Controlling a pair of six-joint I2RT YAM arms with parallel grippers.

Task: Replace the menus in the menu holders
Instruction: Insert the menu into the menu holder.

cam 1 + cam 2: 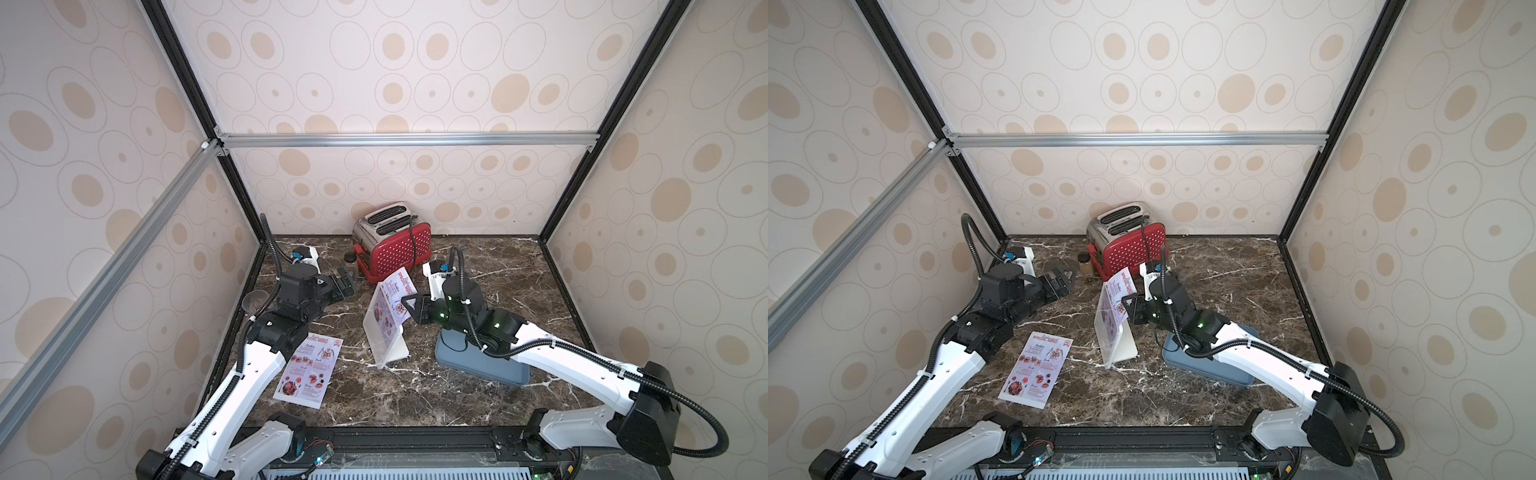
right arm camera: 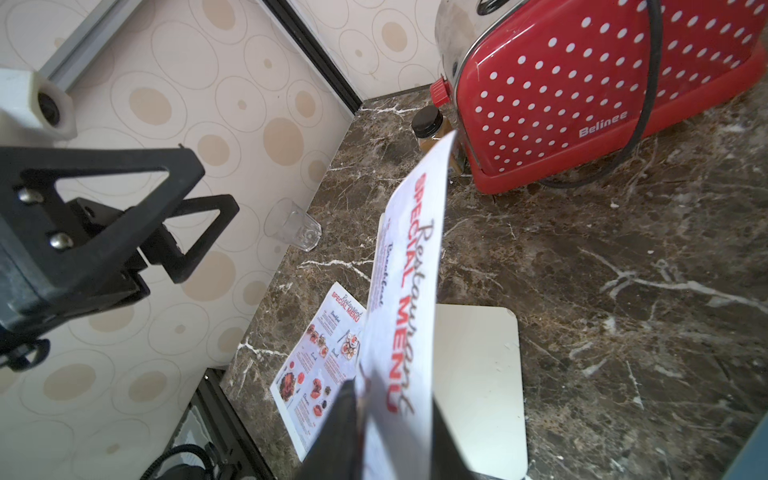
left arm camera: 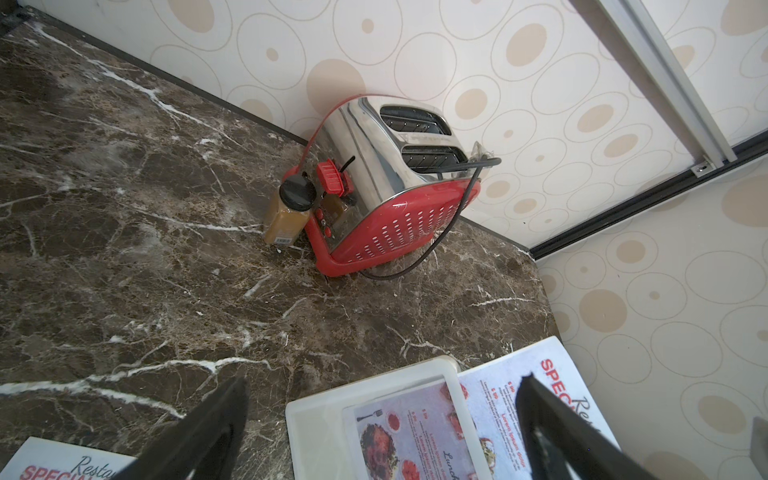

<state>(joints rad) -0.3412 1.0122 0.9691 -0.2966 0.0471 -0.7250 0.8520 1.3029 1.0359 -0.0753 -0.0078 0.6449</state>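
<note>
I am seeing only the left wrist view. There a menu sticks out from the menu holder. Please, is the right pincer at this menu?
Observer: Yes. The right pincer has the protruding menu between its jaws; whether it pinches, I cannot tell.
Operator: I see only a corner of another menu. Where does it lie?
Observer: The second menu lies flat on the table, apart from the menu holder, near the left arm.
Operator: Is something else near the holder?
Observer: A blue-grey tray lies on its other side, partly under the right arm.
</note>
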